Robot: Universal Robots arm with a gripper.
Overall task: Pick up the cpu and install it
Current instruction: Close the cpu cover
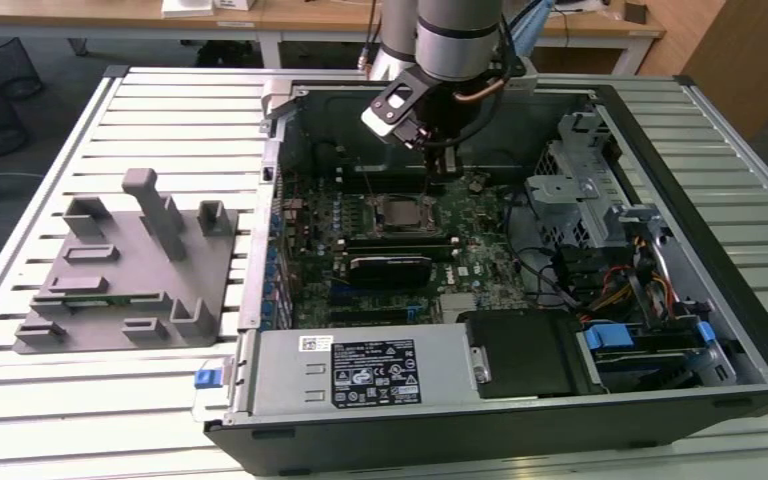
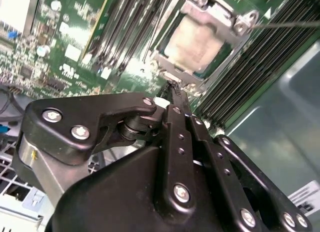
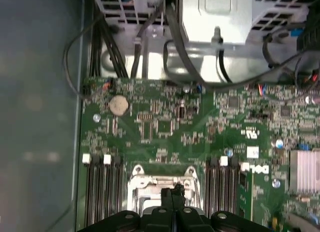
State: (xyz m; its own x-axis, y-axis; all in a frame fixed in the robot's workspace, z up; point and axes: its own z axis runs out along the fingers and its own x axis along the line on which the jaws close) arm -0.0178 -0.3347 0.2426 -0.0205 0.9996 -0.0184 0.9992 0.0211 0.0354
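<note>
Arm points straight down into the open computer case (image 1: 491,438), wrist vertical. Gripper (image 2: 172,92) hangs just above the edge of the socket frame (image 2: 220,15), fingers pressed together, nothing held. The cpu (image 2: 200,42) sits in the motherboard socket, under that frame.

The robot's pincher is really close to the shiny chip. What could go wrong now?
1. The gripper has its closed tips right by the edge of the cpu, which lies inside the metal socket frame. A crooked push could scratch the chip's top or knock it askew.
2. The memory slots run close beside the socket, so a sideways slip might hit them.
</note>
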